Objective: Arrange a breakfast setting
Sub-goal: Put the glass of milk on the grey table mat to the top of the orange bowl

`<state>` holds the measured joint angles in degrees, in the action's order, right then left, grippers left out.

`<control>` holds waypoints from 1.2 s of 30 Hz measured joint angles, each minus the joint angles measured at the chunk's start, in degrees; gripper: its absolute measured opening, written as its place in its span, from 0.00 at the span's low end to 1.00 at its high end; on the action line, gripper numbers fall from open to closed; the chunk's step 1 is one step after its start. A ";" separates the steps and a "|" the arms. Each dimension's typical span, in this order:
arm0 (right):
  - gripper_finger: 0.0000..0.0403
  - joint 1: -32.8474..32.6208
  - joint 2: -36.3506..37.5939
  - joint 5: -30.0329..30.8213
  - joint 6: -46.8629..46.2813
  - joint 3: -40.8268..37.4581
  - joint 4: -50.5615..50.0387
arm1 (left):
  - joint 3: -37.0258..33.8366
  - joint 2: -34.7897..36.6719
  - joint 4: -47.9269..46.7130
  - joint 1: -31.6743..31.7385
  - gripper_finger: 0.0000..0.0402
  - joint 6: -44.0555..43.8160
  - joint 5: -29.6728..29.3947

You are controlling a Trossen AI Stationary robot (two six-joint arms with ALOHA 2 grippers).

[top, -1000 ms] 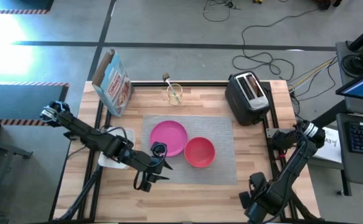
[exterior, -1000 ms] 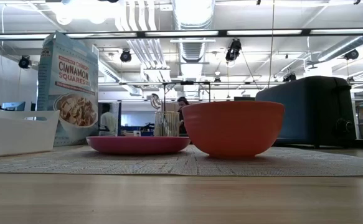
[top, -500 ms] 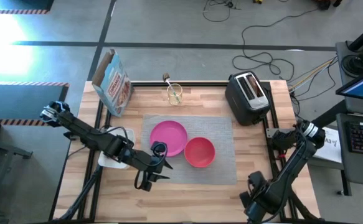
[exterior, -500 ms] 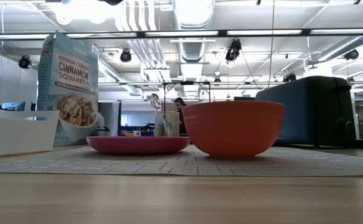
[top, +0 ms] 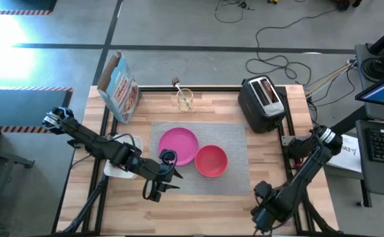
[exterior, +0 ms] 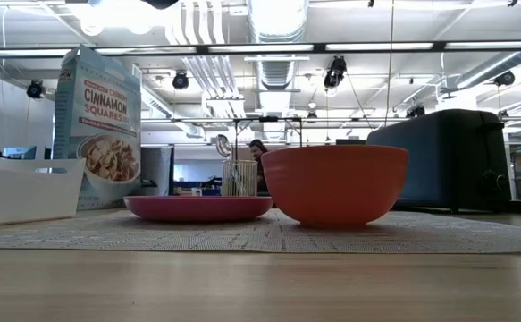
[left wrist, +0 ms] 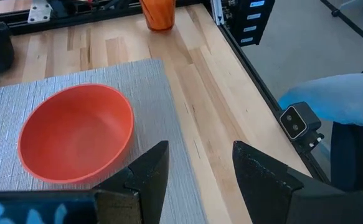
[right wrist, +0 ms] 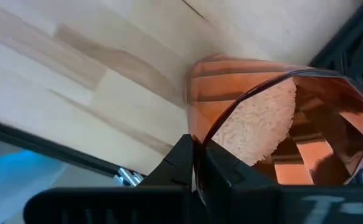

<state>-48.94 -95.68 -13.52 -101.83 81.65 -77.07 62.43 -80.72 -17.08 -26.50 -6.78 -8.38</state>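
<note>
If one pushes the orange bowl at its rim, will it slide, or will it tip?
The bowl stands on a narrow base with rounded walls, so it may rock. The woven placemat looks rough, so probably it drags. It is empty, so likely light.

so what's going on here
A two-armed robot is laying out breakfast. The pink plate and red-orange bowl sit on the grey placemat. The right gripper is shut on the rim of the orange-tinted cup at the table's near right corner. The left gripper waits open by the placemat's near left edge.
</note>
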 joint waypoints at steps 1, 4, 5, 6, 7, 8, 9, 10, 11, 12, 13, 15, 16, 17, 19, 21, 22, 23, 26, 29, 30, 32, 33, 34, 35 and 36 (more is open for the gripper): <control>0.02 0.87 0.00 -0.01 1.75 0.47 -0.50 | -0.01 0.07 -0.14 0.00 0.40 -0.20 0.01; 0.02 3.84 0.00 0.13 7.24 1.76 -2.83 | -0.01 0.43 -1.10 0.00 0.40 -0.81 0.02; 0.02 4.85 0.00 0.15 9.08 2.14 -3.94 | -0.02 0.71 -1.55 0.00 0.40 -0.93 0.02; 0.02 5.99 0.00 0.29 11.20 2.59 -5.27 | -0.02 1.01 -2.09 0.06 0.40 -1.21 0.02; 0.02 7.11 0.00 0.95 13.25 2.95 -6.64 | -0.02 1.33 -2.45 0.13 0.40 -1.24 0.01; 0.02 8.24 0.00 2.11 15.33 3.34 -8.11 | -0.02 1.69 -2.65 0.23 0.40 -1.24 -0.08; 0.02 9.49 0.00 3.66 17.66 3.78 -9.31 | -0.16 2.00 -2.70 0.41 0.40 -1.24 -0.10; 0.02 10.97 0.00 5.33 20.04 4.15 -10.23 | -0.36 2.29 -2.92 0.69 0.40 -1.24 -0.10; 0.02 12.57 0.00 7.03 22.46 4.59 -10.87 | -0.55 2.55 -3.25 1.05 0.40 -1.24 -0.11; 0.02 14.25 0.00 8.73 25.09 4.98 -11.17 | -0.75 2.82 -3.53 1.52 0.40 -1.24 -0.11; 0.02 15.95 0.00 10.35 27.83 5.30 -11.22 | -1.00 3.09 -3.74 2.09 0.40 -1.24 -0.13; 0.02 19.36 0.00 13.63 33.28 5.98 -11.08 | -1.26 3.75 -4.54 3.55 0.40 -1.24 -0.13; 0.02 21.05 0.00 15.33 35.97 6.31 -11.05 | -1.27 4.09 -5.07 4.21 0.40 -1.24 -0.13; 0.02 22.72 0.00 16.95 38.35 6.50 -11.05 | -1.27 4.49 -5.68 4.90 0.40 -1.24 -0.11; 0.02 25.83 0.04 19.75 43.25 6.65 -11.15 | -1.27 5.14 -6.47 6.00 0.40 -1.24 -0.11; 0.02 28.81 0.04 21.99 48.05 6.81 -11.14 | -1.27 5.67 -7.13 6.56 0.40 -1.67 -0.11; 0.02 30.23 0.04 23.20 50.52 6.87 -11.05 | -1.27 5.91 -7.12 6.69 0.40 -1.93 -0.09; 0.02 31.66 0.04 24.25 52.64 6.89 -10.94 | -1.27 6.13 -7.13 6.69 0.40 -2.34 -0.06; 0.02 35.87 0.04 27.20 58.48 6.89 -10.40 | -1.27 6.25 -7.15 6.67 0.40 -3.56 -0.03; 0.02 39.68 0.04 29.76 64.19 6.89 -7.17 | -1.27 5.89 -7.05 6.28 0.40 -5.80 -0.02; 0.02 40.75 0.04 29.96 66.58 6.89 -5.39 | -1.29 5.70 -6.74 6.13 0.40 -6.57 0.00; 0.02 42.66 0.04 30.14 71.96 6.89 -0.31 | -1.32 5.32 -6.08 5.61 0.40 -7.78 0.15; 0.02 43.50 0.04 30.04 74.48 6.89 2.50 | -1.36 5.19 -5.84 5.35 0.40 -8.23 0.40; 0.02 44.28 0.04 29.94 76.64 6.89 5.28 | -1.36 5.10 -5.66 5.10 0.40 -8.70 0.40; 0.02 44.96 0.04 29.85 78.83 6.89 7.79 | -1.36 5.04 -5.41 4.85 0.40 -9.10 0.42; 0.02 45.66 0.03 29.82 80.81 6.89 10.15 | -1.36 5.01 -5.38 4.60 0.40 -9.54 0.41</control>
<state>-3.28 -95.65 16.30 -21.02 88.53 -66.92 61.08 -75.71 -22.46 -21.90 -16.31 -7.97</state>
